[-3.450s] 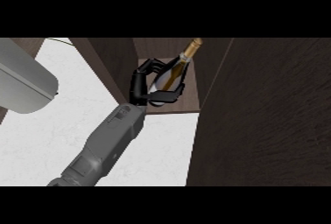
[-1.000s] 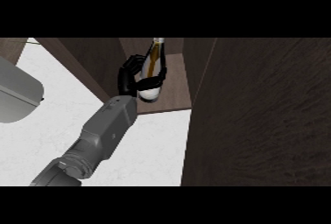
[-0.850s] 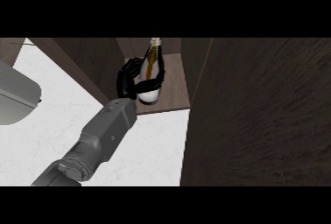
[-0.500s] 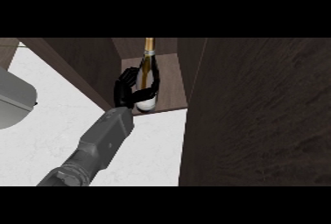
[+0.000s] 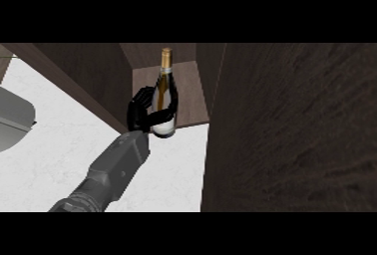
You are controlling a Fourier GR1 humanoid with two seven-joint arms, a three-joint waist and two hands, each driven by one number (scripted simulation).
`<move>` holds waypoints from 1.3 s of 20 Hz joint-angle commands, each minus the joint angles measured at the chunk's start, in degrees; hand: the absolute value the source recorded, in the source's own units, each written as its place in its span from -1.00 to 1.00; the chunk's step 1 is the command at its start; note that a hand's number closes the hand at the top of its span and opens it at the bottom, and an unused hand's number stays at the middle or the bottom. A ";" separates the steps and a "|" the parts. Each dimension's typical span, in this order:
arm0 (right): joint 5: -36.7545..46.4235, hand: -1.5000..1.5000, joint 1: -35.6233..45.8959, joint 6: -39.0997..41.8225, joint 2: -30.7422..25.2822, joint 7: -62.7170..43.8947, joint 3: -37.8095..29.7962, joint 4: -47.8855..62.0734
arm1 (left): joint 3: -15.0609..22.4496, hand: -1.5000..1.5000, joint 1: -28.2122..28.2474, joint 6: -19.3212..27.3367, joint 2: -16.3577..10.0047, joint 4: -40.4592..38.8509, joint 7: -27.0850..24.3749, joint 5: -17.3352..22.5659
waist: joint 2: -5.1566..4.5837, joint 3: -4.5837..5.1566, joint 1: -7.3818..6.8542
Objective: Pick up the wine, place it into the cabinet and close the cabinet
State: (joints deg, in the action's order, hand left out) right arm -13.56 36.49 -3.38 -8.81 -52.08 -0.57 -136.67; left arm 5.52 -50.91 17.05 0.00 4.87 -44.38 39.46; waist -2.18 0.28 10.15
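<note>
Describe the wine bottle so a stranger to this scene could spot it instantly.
Start at the dark wooden cabinet filling the view's right side; left of its panel sits a lighter brown shelf. The wine bottle is there, the left hand curled round its lower half. It alone is slim dark glass with a gold-foil neck and white label.

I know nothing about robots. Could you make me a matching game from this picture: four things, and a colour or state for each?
Things:
1. wine bottle
2. left hand
3. counter
4. cabinet

Descriptions:
a. white, marbled
b. gold foil on the neck
c. dark brown wood
d. black, curled round the bottle

Pairs: 1-b, 2-d, 3-a, 4-c.
</note>
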 commanded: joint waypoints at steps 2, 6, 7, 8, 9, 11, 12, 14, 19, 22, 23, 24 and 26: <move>-1.46 -1.00 -1.08 -0.07 0.67 -0.56 0.53 -1.81 | 1.08 1.00 1.34 2.02 0.00 0.44 -1.18 0.82 | 0.12 0.05 0.81; -0.92 -1.00 -1.15 0.35 1.83 1.61 1.46 0.82 | 1.77 1.00 -0.06 2.82 -0.01 1.47 -1.22 1.34 | -0.54 0.08 0.97; -1.22 -1.00 -0.52 0.62 0.47 1.15 -0.45 0.76 | 2.84 1.00 -1.20 2.27 -0.01 1.29 0.97 0.73 | 0.00 -0.01 -0.21; -2.01 -1.00 -0.94 0.30 0.77 -0.71 0.92 -1.24 | 2.12 1.00 -1.87 4.36 0.00 1.22 1.35 1.67 | 0.08 0.03 0.87; -1.39 -1.00 -1.27 0.63 1.11 0.48 1.44 -0.95 | 2.52 1.00 -0.73 3.40 0.00 1.95 0.17 1.89 | -0.03 0.04 0.83; -1.82 -1.00 -2.32 0.02 1.29 0.22 0.41 -1.30 | 2.82 1.00 -2.42 4.89 0.00 2.55 2.11 2.69 | 0.21 -0.05 0.95; -1.56 -1.00 -0.55 0.03 0.87 -0.69 1.05 -0.47 | 2.94 1.00 -1.55 4.57 0.00 1.93 0.82 2.48 | -0.19 0.06 1.10; -2.46 -1.00 -1.29 1.19 0.46 0.42 0.24 0.19 | 2.70 1.00 -5.04 6.51 0.00 2.41 4.12 3.52 | -0.08 -0.06 0.37; -0.53 -1.00 -1.20 0.01 1.31 1.34 0.32 0.75 | 3.53 1.00 -5.18 6.65 0.00 3.20 1.87 4.25 | -0.12 -0.01 -0.54; -2.27 -1.00 -2.06 1.24 0.53 1.25 -0.63 0.25 | 3.29 1.00 -8.90 10.33 0.00 2.66 4.45 5.08 | -0.37 -0.09 0.50; -2.20 -1.00 -3.79 1.40 0.62 1.40 -0.53 -2.36 | 3.77 1.00 -9.52 10.26 0.00 2.40 4.99 4.72 | -0.09 -0.16 0.32; -2.18 -1.00 -3.62 2.27 0.01 2.45 -1.53 0.31 | 4.08 1.00 -10.33 10.33 0.00 2.03 5.93 4.51 | -0.40 -0.18 -0.30; -3.37 -1.00 -2.29 1.49 -0.07 1.34 -2.53 -0.50 | 3.67 1.00 -10.93 10.59 0.00 2.21 5.80 5.17 | -0.43 -0.14 0.56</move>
State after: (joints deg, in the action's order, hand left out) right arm -15.07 33.95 -1.82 -8.49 -50.26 -1.69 -136.22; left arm 9.16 -59.41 26.26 -0.01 7.30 -39.99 44.07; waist -2.51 0.16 10.33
